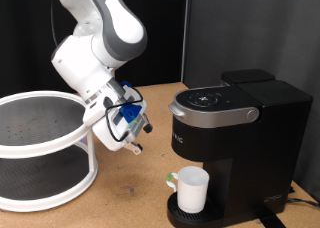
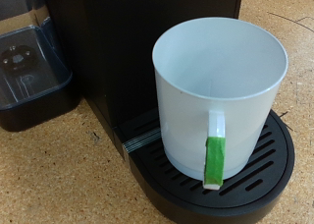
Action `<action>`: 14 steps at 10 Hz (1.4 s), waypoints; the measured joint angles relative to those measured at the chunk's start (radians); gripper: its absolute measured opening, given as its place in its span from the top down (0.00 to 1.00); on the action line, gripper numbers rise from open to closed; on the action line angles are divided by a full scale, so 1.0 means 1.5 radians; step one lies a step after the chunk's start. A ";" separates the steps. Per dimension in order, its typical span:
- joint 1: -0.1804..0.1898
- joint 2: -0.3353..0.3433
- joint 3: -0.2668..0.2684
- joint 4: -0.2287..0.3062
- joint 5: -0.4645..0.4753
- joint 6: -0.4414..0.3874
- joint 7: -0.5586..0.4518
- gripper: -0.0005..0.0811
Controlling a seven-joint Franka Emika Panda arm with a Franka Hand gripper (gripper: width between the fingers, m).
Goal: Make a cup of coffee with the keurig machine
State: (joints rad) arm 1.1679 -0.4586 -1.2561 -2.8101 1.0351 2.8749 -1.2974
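Pincer: my gripper (image 1: 133,138) is hanging above the desk, between the white two-tier rack (image 1: 45,148) at the exterior view's left and the keurig machine (image 1: 235,138) at its right; I am holding nothing, and my fingers are standing fully open, though the wrist view is not showing them.

Cup: the white mug (image 2: 218,96) is standing upright on the machine's round drip tray (image 2: 265,180), at the machine's front base, well apart from my pincer. It is looking empty inside.

Handle: it is pointing away from the machine body, with a green strip (image 2: 213,163) running down it.

Machine: the lid with the silver-grey handle (image 1: 212,114) is sitting down, closed as far as I am seeing.

Handling: I am judging the mug light, stiff and smooth, so slippery under my pads; the handle or the rim wall is seeming the surest hold.
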 joint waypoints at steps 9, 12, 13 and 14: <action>-0.316 -0.081 0.295 -0.015 -0.167 -0.119 0.188 0.01; -0.396 -0.134 0.375 -0.014 -0.201 -0.150 0.260 0.01; -0.418 -0.151 0.396 -0.013 -0.209 -0.165 0.282 0.01; -0.437 -0.166 0.413 -0.012 -0.216 -0.175 0.300 0.01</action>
State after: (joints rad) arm 0.5130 -0.7076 -0.6358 -2.8276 0.7118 2.6121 -0.8468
